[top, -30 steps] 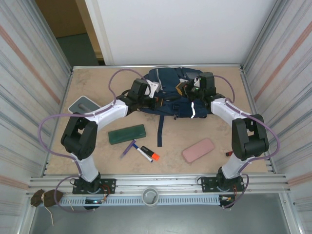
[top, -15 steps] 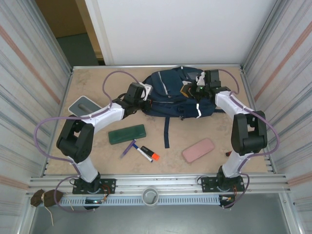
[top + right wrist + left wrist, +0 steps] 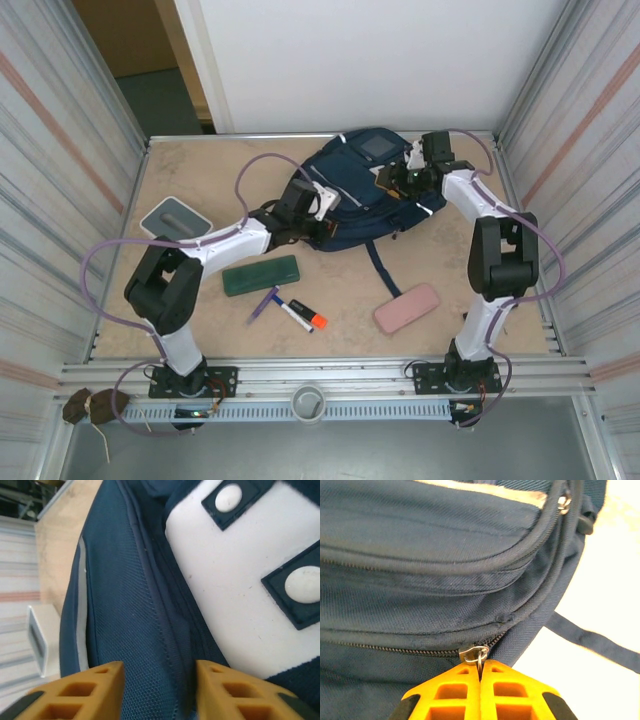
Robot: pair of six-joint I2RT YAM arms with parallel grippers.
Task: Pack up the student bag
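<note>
While the left gripper is pinching the zipper pull of the student bag lying at the far side of the table, the right gripper is hovering spread over its fabric, so unzipping seems to be underway, calling next for a steady pull along the zipper.

Your left arm and right arm are white tubes with fat black joints. A thin purple cable loops along each one. Your left gripper and right gripper have yellow-orange plastic fingers full of little square holes.
</note>
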